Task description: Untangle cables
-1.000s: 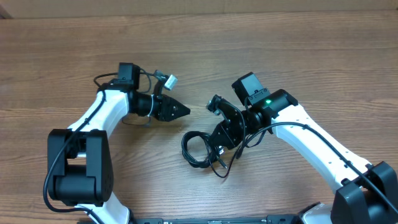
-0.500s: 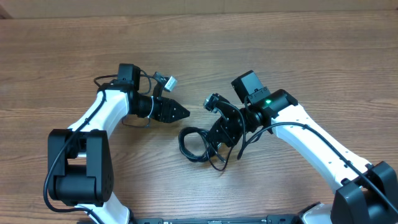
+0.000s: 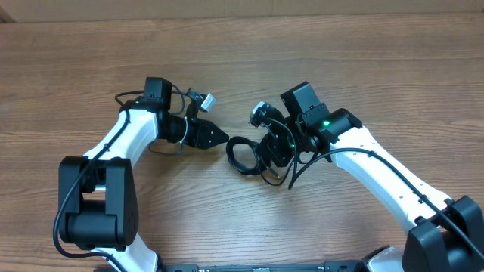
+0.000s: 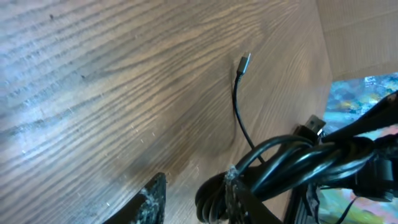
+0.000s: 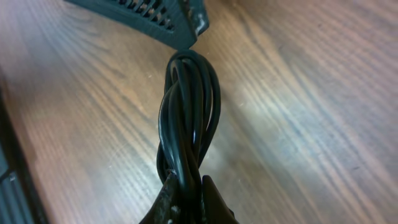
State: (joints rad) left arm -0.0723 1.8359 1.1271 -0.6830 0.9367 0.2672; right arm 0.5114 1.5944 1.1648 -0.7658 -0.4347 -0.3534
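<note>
Light and limp, the cable bundle [image 5: 186, 106] is clamped in the right claw [image 5: 188, 191]; the left claw [image 4: 193, 190], jaws parted, should pinch the loop end lying between them.

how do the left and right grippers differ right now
The right gripper is shut on the cables, pinching the twisted bundle. The left gripper is open, with bare table showing between its fingers. The right gripper grips one end of the bundle, while the left gripper holds nothing, its tip beside the loop at the other end. Both point toward each other across the bundle.
</note>
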